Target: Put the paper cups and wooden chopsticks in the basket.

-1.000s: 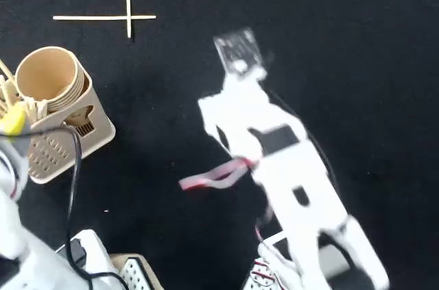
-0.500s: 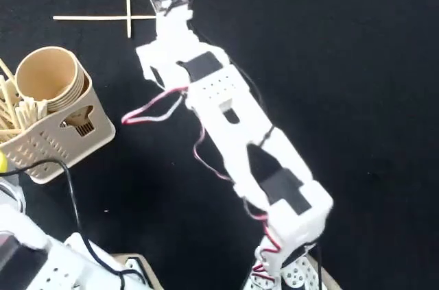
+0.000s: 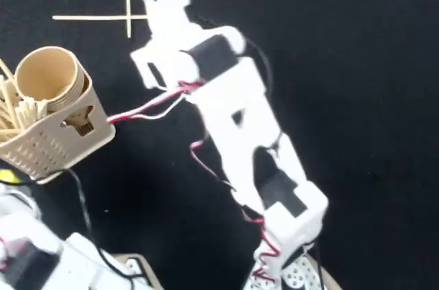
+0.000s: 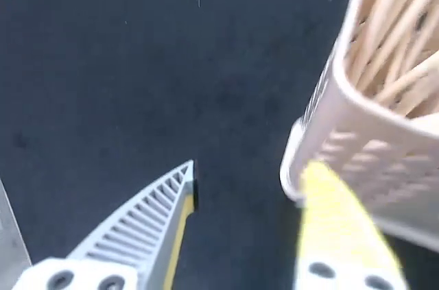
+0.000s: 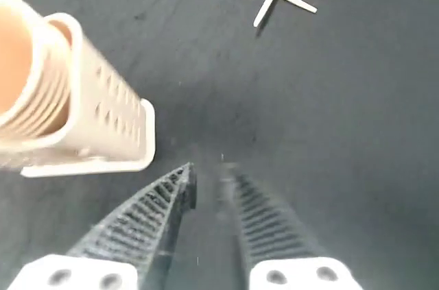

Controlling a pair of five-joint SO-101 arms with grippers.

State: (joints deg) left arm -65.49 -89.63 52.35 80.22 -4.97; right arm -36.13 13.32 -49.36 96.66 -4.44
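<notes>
— Two loose chopsticks (image 3: 96,18) are seen crossed on the black table (image 3: 357,98), near its far edge and well apart from the basket (image 3: 65,140). Where are the cups found?

— A stack of paper cups (image 3: 48,74) is held upright in the basket, and a bundle of chopsticks (image 3: 15,108) is packed in beside it.

— How are the jaws of the right gripper (image 5: 209,173) set?

— They are parted by a narrow gap and nothing is held between them. In the wrist view they are pointed at the table between the basket and the crossed pair. In the high view the gripper is seen blurred, just beside the crossing.

— And the left gripper (image 4: 250,170)?

— Its jaws are spread wide and nothing is pinched. Its yellow finger (image 4: 336,221) is placed just beside the basket's perforated wall.

— What is changed since the earlier frames?

— The right arm has been swung from the middle of the table out to the far left part, with its red and white wire (image 3: 147,106) trailed behind. The left arm has been drawn back from over the basket.
</notes>
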